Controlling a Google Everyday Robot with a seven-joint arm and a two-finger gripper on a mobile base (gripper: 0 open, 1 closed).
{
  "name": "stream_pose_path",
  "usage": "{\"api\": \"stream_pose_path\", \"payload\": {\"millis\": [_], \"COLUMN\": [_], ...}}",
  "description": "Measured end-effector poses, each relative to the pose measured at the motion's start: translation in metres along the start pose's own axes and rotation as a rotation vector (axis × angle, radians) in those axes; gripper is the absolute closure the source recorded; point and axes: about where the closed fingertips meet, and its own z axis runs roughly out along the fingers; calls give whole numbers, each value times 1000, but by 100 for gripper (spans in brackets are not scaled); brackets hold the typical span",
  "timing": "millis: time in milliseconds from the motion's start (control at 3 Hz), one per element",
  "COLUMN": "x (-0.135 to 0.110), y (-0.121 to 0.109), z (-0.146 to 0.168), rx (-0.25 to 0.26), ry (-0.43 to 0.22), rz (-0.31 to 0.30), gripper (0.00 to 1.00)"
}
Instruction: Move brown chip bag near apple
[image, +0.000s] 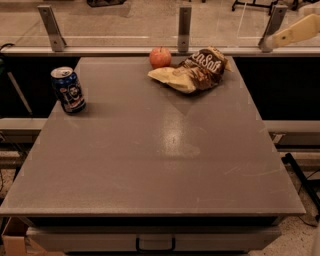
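Our gripper (272, 41) sits upper right, its state we cannot tell; a low sweep could knock the brown chip bag (192, 72) away from the apple (160, 57).

The big gray table (165, 150) has three things on it. A red apple (160, 57) sits at the far edge with the brown chip bag (195, 72) lying right beside it, and a blue can (68, 89) stands up on the left side, well away from them. The gripper (267, 43) hangs in the air past the table's far right corner.
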Motion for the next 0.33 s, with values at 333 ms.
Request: {"api": "stream_pose_path", "payload": {"millis": [333], "x": [18], "y": [12], "z": [-68], "rx": [-64], "ry": [-138], "rz": [62], "gripper": [0]}}
